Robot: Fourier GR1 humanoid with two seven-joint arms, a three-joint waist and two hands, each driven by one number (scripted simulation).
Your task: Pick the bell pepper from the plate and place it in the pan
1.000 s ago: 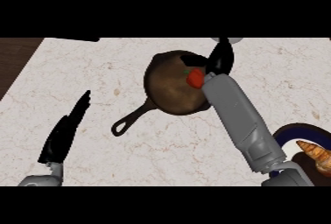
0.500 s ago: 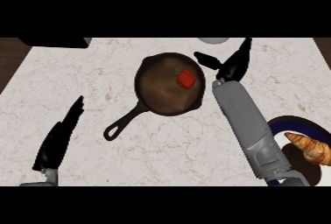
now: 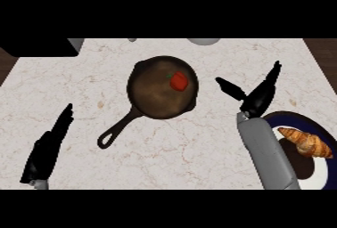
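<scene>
A red bell pepper (image 3: pixel 178 80) lies inside the dark cast-iron pan (image 3: pixel 153 94), toward its upper right part. The pan's handle points down and left. My right hand (image 3: pixel 258 94) is open, fingers straight and thumb spread, to the right of the pan and apart from it. It holds nothing. Just below and right of that hand lies a dark blue and white plate (image 3: pixel 324 168) with a croissant (image 3: pixel 305 141) on it. My left hand (image 3: pixel 49 147) rests open at the lower left, fingers straight.
A black block (image 3: pixel 38 46) sits at the counter's top left corner. A pale round object (image 3: pixel 204 41) shows at the top edge. The marble counter's brown edges show at far left and top right.
My right hand has drawn back to the right and downward, away from the pan, leaving the pepper in it. The view has shifted, so the pan now sits farther left. The left hand stays still.
</scene>
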